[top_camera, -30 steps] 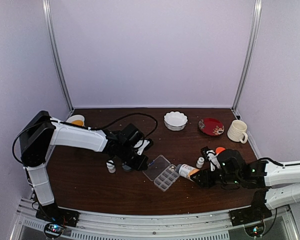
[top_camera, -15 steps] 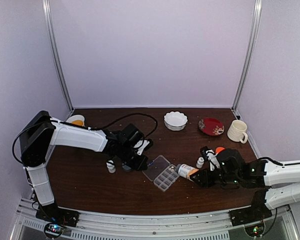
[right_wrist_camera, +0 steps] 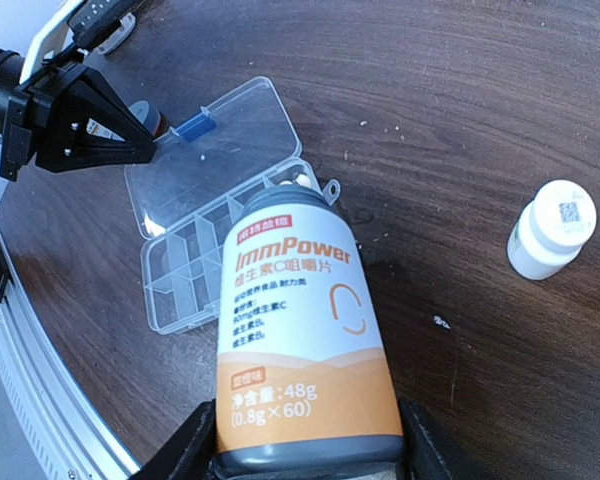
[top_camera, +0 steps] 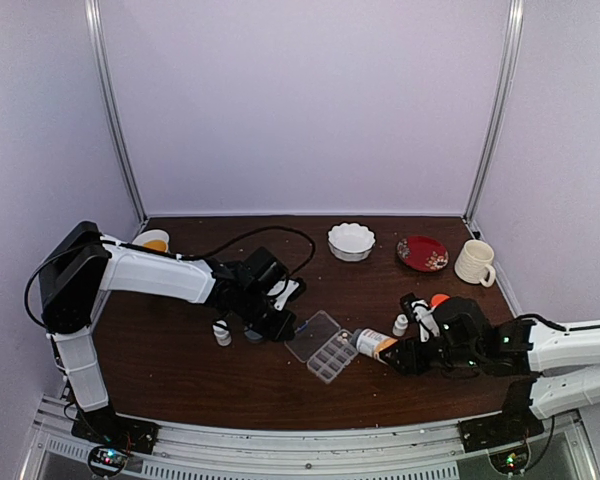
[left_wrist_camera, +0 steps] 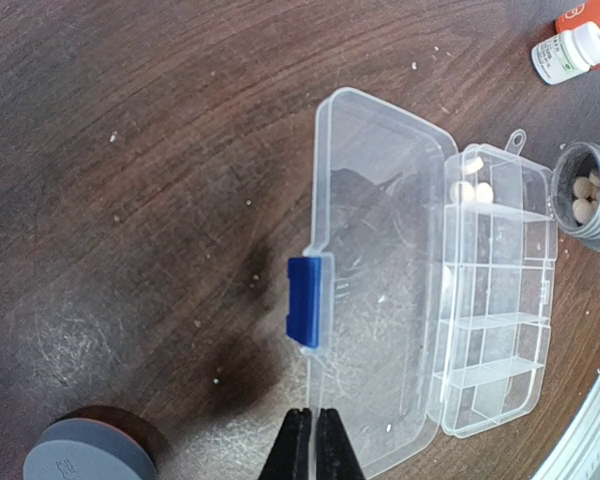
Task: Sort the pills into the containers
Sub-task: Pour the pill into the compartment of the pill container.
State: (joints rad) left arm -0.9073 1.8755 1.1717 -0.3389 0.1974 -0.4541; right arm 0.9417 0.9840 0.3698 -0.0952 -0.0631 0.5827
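Top view: box [top_camera: 325,346] open on the worktop [top_camera: 180,360]; left fingers [top_camera: 280,325] at its left edge; right fingers [top_camera: 395,353] grasping a bottle [top_camera: 372,343], mouth toward the box.
Left wrist view: left fingers clenched on the lid's edge; pills [left_wrist_camera: 462,189] in one end compartment only.
Right wrist view: bottle mouth just beside the box rim.
Risk: pour overshoots; box slides, pills scatter.
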